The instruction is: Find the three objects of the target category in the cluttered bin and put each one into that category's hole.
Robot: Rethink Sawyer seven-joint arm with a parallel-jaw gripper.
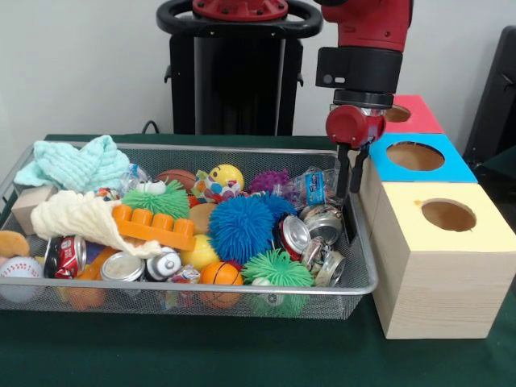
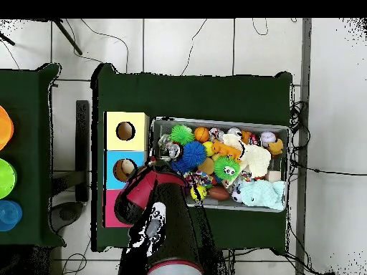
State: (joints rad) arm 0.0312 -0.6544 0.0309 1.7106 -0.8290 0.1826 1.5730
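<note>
Clear plastic is what I'm after, and I can make out only one candidate: a wrinkly bottle (image 1: 313, 187) with a blue label band, lying at the far right end of the bin (image 1: 355, 286), beside the purple spiky ball (image 1: 268, 181) and above the crushed cans (image 1: 310, 234). My end effector (image 1: 351, 173) hangs at that same corner, just beside the bottle, between it and the boxes; fingers point down with a slim gap, nothing gripped as far as I see, so I read it as open and empty. Red box hole (image 1: 397, 114) sits farthest back, partly behind my arm; I can't see inside it, so I can't tell whether any bottle is already in. My guess: early stage, bottle not yet grasped. Other two bottles not visible, maybe under the cream cloth (image 1: 81, 218), teal cloth (image 1: 76, 164) or balls. Overhead, my arm covers the red box and the bin's near corner on the desk (image 2: 215, 93).
</note>
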